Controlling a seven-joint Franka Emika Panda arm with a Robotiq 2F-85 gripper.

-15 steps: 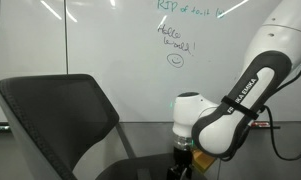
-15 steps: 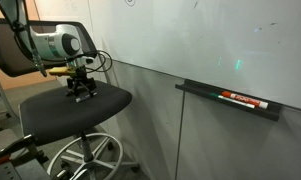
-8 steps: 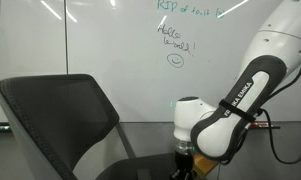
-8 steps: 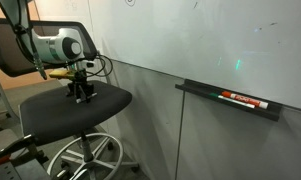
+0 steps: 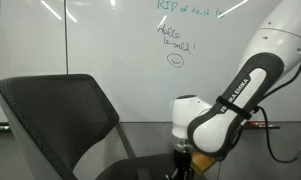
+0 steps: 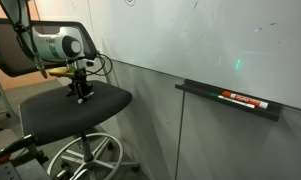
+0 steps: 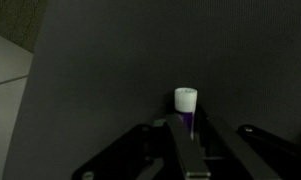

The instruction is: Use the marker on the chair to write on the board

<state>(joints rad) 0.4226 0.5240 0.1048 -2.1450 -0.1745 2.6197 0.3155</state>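
Observation:
In the wrist view the marker [image 7: 186, 101], a slim purple stick with a white end, lies on the dark seat of the chair [image 7: 100, 70]. My gripper [image 7: 189, 122] is shut on it, one finger on each side of its body. In both exterior views the gripper [image 6: 84, 94] [image 5: 180, 157] points down at the black chair's seat [image 6: 102, 104], in front of the curved backrest [image 5: 65, 110]; the marker is too small to make out there. The board [image 5: 100, 40] [image 6: 220, 40] is a glossy white wall panel with green handwriting [image 5: 176, 41] and a smiley [image 5: 175, 60].
A dark tray [image 6: 230, 100] on the wall below the board holds a red marker [image 6: 246, 99]. The chair's wheeled chrome base [image 6: 85, 160] stands on the floor. Cables hang from my arm [image 5: 235, 105] beside the chair.
The fingers have closed from wide open onto the marker. The arm has stayed low over the seat, shifting only slightly.

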